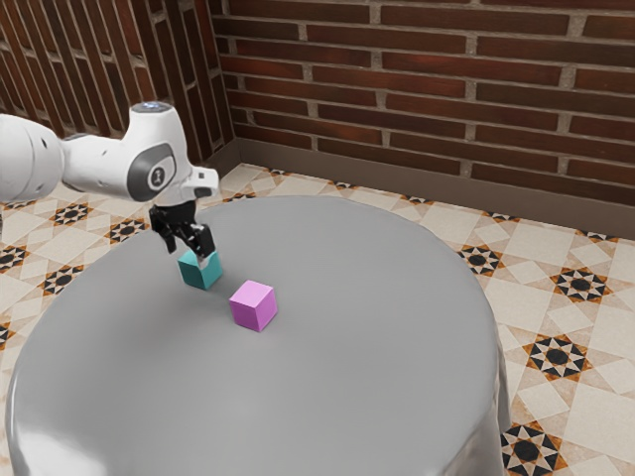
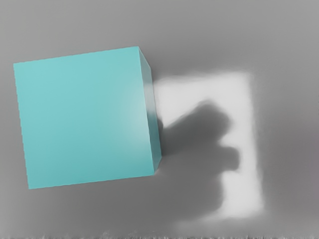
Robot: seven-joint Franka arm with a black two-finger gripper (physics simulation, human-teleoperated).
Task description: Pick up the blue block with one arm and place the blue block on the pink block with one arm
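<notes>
The blue block [image 1: 200, 271], teal in colour, rests on the round grey table [image 1: 377, 357]. My gripper [image 1: 196, 247] hangs directly over it with its black fingers pointing down and wide apart, tips just above the block's top and holding nothing. In the wrist view the blue block [image 2: 87, 117] lies flat on the table, off to one side of the hand's centre, with the hand's shadow beside it. The pink block [image 1: 253, 304] sits on the table a short way toward the exterior view's right and nearer the camera than the blue block.
The table's rim [image 1: 491, 327] drops off to a patterned tile floor [image 1: 566, 288]. A brick wall [image 1: 427, 89] stands behind. My white arm [image 1: 109, 164] reaches in from the exterior view's left.
</notes>
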